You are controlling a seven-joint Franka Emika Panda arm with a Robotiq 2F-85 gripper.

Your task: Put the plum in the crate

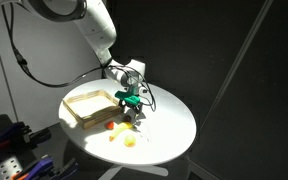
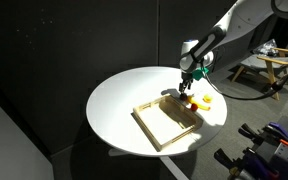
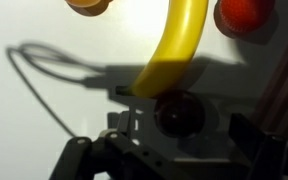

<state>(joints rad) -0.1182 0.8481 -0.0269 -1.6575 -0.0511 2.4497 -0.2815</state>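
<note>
**A:** Judging by the wrist view, which step is in hand?

**B:** The grasp, I'd say. The plum lies on the table, dark and in shadow, right at the near end of the banana. The gripper hangs over it with jaws wide, one finger on each side, and neither seems to touch it.

**A:** And the next move?

**B:** Probably a little lower, then shut on the plum without nudging the banana, which is very close. After that, lift and carry it to the crate, which looks bare inside.

**A:** Do the exterior views show the plum?

**B:** Yes, just below the gripper in both. They also show what the wrist view only catches at its right edge: the crate lies near the gripper on the same round table, so the carry looks short. The wrist view in turn shows the jaws' spread, plus an orange fruit and a red fruit beyond the banana. From outside, the fruits are only small spots of colour.
</note>
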